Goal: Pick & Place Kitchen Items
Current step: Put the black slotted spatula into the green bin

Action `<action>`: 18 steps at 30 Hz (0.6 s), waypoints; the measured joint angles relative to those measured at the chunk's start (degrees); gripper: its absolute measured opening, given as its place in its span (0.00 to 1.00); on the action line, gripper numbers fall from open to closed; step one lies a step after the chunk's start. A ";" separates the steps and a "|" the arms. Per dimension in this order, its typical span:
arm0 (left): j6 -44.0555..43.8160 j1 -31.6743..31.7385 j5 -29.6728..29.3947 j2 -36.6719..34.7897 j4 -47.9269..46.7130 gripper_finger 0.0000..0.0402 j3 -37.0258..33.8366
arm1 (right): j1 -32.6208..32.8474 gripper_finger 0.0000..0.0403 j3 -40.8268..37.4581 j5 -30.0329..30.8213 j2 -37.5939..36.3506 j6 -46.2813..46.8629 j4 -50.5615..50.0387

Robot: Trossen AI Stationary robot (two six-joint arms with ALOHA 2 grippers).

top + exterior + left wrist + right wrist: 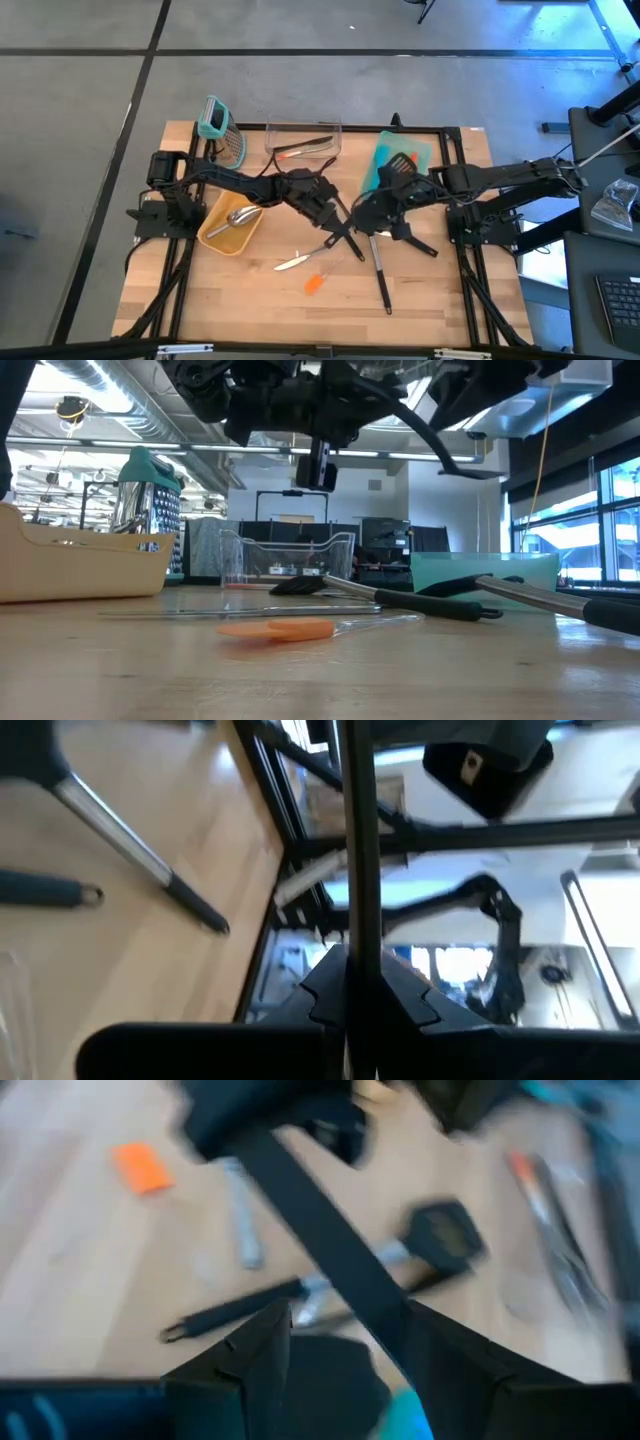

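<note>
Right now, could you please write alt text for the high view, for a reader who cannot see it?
Seen from above, two dark robot arms meet over the middle of a wooden table, the left gripper and right gripper close together above a black turner. Around them lie a yellow tray holding a metal scoop, a clear bin, a teal bin, a grater and an orange spatula.

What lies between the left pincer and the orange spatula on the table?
A silver utensil lies flat on the wood, roughly between the left pincer and the orange spatula. The pincer is also shut on a dark handle.
</note>
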 joint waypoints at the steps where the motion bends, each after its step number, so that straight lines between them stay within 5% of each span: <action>1: 0.33 0.20 -1.07 0.00 -0.02 0.04 0.00 | 0.05 0.47 0.00 1.84 -0.01 2.11 -0.71; 6: 1.05 1.63 -1.42 0.00 0.11 0.04 0.00 | 2.85 0.47 0.00 10.67 -0.02 2.23 -5.07; 13: 0.57 1.87 -0.08 0.00 0.44 0.04 0.00 | 10.15 0.47 -0.55 32.67 -0.02 -4.03 -5.06; 18: 1.00 1.82 0.22 0.00 0.42 0.04 0.00 | 12.26 0.47 -0.98 35.79 -0.02 -3.34 -5.48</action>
